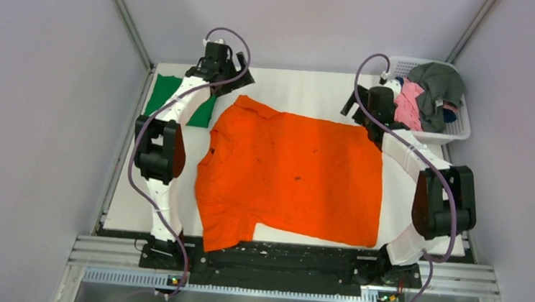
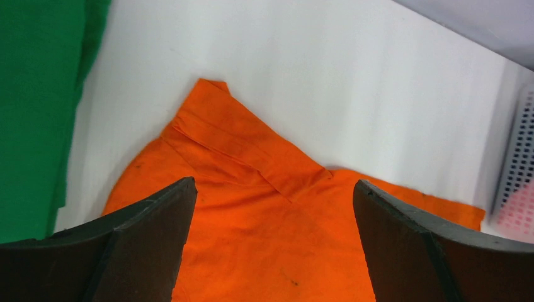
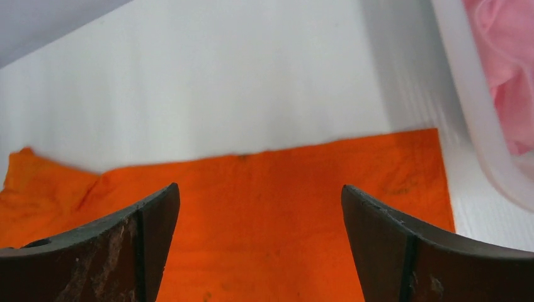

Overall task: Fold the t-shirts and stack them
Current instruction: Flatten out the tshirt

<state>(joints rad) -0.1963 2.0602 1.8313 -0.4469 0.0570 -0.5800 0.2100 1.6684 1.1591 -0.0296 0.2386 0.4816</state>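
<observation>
Orange t-shirt lies flat, softly creased; left fingers, right fingers wide, empty.

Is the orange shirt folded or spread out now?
Spread out: the orange shirt lies flat, both sleeves sticking out, no fold made.

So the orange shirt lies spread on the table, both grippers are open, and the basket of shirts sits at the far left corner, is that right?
Not quite: the top view shows the basket at the far right corner. The orange shirt is spread out, and the left gripper and right gripper are open.
</observation>
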